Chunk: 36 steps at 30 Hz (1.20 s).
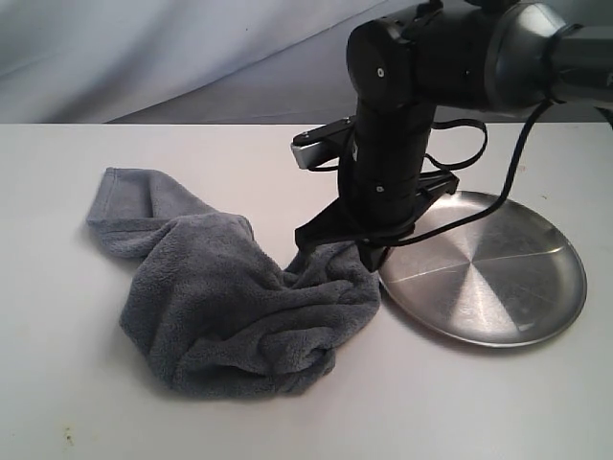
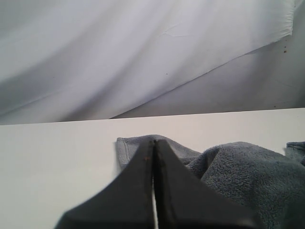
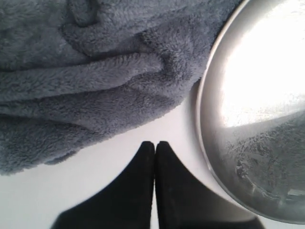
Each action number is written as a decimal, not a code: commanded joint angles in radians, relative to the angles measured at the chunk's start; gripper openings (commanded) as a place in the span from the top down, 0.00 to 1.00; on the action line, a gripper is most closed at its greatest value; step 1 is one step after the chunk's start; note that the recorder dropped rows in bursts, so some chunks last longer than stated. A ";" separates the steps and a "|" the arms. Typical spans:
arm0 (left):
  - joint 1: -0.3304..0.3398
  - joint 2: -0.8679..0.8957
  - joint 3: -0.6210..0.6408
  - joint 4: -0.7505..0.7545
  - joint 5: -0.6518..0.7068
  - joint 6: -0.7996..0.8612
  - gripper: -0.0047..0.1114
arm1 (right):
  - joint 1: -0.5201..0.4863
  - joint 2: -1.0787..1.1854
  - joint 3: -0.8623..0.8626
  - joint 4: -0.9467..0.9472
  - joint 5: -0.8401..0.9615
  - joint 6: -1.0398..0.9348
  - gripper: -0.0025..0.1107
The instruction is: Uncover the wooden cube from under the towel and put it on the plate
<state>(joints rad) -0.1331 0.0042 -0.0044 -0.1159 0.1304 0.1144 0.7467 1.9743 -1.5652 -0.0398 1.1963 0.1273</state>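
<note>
The blue-grey towel [image 1: 230, 297] lies crumpled on the white table, left of the steel plate [image 1: 498, 278]. The wooden cube is hidden; no part of it shows in any view. My right gripper [image 1: 372, 257] points down at the towel's right edge, just beside the plate's rim. In the right wrist view this gripper [image 3: 155, 143] is shut and holds nothing, over bare table between the towel [image 3: 95, 81] and the plate [image 3: 257, 119]. The left gripper [image 2: 154, 140] is shut and empty, well above the table, with the towel [image 2: 238, 171] just beyond its tips. It is outside the exterior view.
The right arm's black cable [image 1: 517, 163] loops above the plate's far side. A grey-white backdrop cloth [image 1: 144, 57] hangs behind the table. The plate holds nothing.
</note>
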 commanded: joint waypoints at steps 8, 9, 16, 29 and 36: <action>-0.005 -0.004 0.004 -0.002 0.000 -0.003 0.96 | -0.070 0.043 -0.052 -0.042 0.021 0.016 0.98; -0.005 -0.004 0.004 -0.002 0.000 -0.003 0.96 | -0.073 0.060 -0.083 -0.038 0.025 0.016 0.98; -0.005 -0.004 0.004 -0.002 0.000 -0.003 0.96 | -0.075 0.203 -0.361 -0.009 0.025 0.016 0.98; -0.005 -0.004 0.004 -0.002 0.000 -0.003 0.96 | -0.006 0.371 -0.672 0.102 0.025 -0.008 0.98; -0.005 -0.004 0.004 -0.002 0.000 -0.003 0.96 | 0.098 0.368 -0.718 0.120 0.025 -0.098 0.98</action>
<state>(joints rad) -0.1331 0.0042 -0.0044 -0.1159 0.1304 0.1144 0.8030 2.3507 -2.2708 0.0627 1.2199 0.0682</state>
